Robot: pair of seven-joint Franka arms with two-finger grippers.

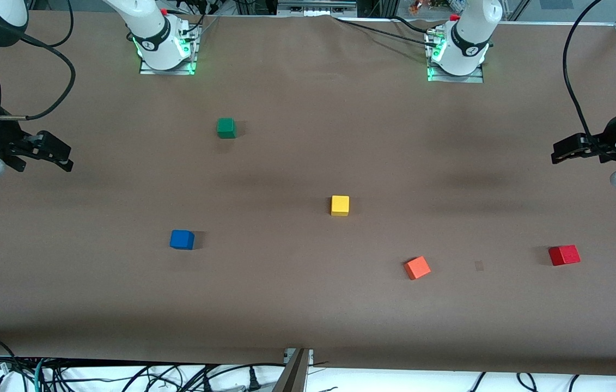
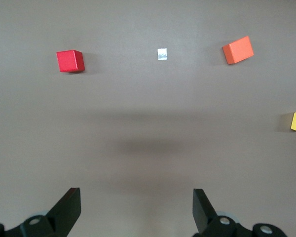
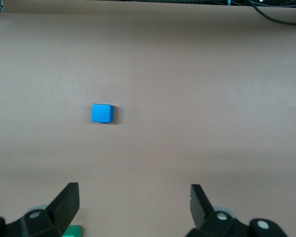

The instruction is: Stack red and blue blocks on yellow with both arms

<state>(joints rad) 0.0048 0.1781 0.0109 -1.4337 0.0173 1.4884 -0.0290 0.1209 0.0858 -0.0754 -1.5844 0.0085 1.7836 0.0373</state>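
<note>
While both grippers hang open, red block [image 1: 564, 255] sits skewed.

Nothing here carries writing I can read. The small matte cubes are plain-faced, the brown paper-covered table [image 1: 308, 316] has just a small blank square sticker, and a small round emblem on the black band at each white arm's base [image 1: 147, 44] is too tiny to make out.
</note>
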